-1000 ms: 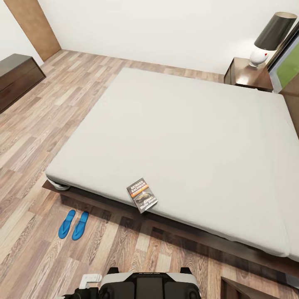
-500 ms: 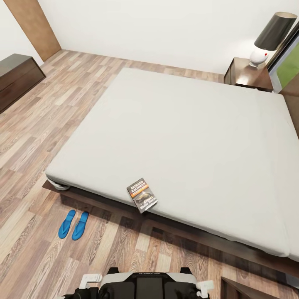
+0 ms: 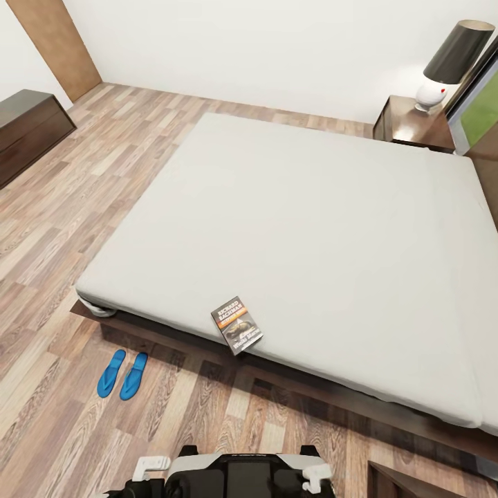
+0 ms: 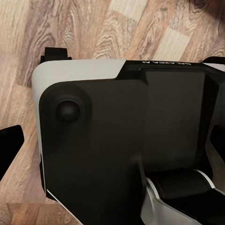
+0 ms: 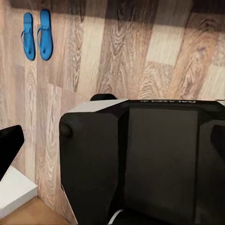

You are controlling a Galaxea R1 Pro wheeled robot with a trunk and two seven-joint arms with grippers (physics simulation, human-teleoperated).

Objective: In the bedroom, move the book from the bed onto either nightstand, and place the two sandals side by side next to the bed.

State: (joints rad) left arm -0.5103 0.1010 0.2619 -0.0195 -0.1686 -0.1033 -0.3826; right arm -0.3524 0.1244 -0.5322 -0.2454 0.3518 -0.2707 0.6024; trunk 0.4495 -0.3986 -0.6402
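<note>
Head view: the robot is standing on the wood-plank floor (image 3: pixel 41 207) at the near long side of the bed (image 3: pixel 297 228), looking down over it.
Left gripper (image 3: pixel 149 465): a white piece of it is poking up beside the robot's base (image 3: pixel 249 474), at the lower edge of the picture; whether its fingers are apart or together cannot be told.
Right gripper (image 3: pixel 315 472): a white piece is showing at the other side of the base, low in the picture; apart or together cannot be told either.
Book (image 3: pixel 236 325): lying flat on the mattress right at its near edge, ahead of both grippers and roughly between them, well apart from each; dark cover up, orange band and white lettering showing.
Sandals (image 3: pixel 122 373): the blue pair is lying side by side on the floor, just beside the bed's dark frame near its foot corner, ahead of the left gripper and a little outward of it, apart from it.
Nightstand (image 3: pixel 413 124): standing at the far corner by the head of the bed, far ahead of the right gripper, carrying a lamp (image 3: pixel 449 62) with a white foot and dark shade.
Dresser (image 3: pixel 31 131): a long dark one is sitting by the wall, far off on the left gripper's side.
Left wrist view: looking down on the black-and-white base (image 4: pixel 126 140) over the planks.
Right wrist view: the base (image 5: pixel 140 159) again, with the sandals (image 5: pixel 37 35) lying parallel on the floor beyond it.
</note>
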